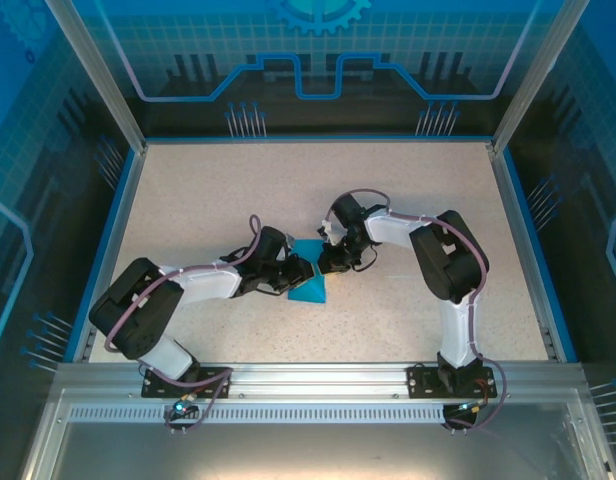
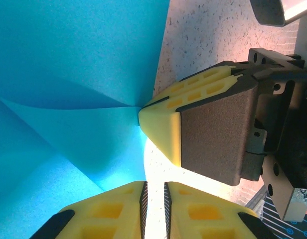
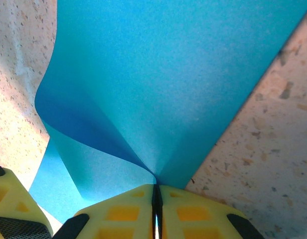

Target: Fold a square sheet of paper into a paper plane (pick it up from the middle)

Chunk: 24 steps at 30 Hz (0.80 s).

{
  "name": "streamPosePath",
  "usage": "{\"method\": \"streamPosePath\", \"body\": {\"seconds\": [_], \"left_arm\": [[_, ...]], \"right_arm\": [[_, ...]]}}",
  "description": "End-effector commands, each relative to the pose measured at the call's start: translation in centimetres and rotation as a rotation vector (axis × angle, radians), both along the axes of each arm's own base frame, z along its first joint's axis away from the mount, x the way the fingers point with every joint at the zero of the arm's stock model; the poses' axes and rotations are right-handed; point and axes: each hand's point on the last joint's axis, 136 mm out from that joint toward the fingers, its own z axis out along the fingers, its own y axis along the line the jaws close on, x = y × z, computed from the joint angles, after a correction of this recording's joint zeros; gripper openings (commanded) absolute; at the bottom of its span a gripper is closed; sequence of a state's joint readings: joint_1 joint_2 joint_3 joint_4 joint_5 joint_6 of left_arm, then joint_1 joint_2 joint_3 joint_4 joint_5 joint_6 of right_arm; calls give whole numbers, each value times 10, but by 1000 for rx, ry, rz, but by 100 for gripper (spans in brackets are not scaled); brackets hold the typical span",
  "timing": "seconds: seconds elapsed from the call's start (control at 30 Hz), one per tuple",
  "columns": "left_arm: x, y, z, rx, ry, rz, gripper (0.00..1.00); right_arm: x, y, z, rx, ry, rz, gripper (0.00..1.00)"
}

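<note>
One square sheet of paper, teal-blue, sits between two sets of jaws. There are two robot arms, a left arm and a right arm, each with one set. One speckled desk lies beneath the jaws.

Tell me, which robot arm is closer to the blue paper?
The right arm. Its jaws are pinched shut on the paper, while the left arm has its jaws just beside the sheet, slightly apart, not gripping it.
</note>
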<state>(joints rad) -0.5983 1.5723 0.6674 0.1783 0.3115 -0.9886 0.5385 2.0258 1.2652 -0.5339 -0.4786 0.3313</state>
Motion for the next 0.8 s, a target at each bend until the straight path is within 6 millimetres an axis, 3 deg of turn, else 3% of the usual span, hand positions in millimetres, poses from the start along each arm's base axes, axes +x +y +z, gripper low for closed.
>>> {"method": "streamPosePath", "body": {"seconds": [0.0,0.77], "left_arm": [[5,-5,-2,-2,9,-13,21],[5,4,-34,86,69,4,19]], "right_arm": [[-7,-1,-12,-40,23,21,12],[-9,-6,-10,-61,10,9,12]]}}
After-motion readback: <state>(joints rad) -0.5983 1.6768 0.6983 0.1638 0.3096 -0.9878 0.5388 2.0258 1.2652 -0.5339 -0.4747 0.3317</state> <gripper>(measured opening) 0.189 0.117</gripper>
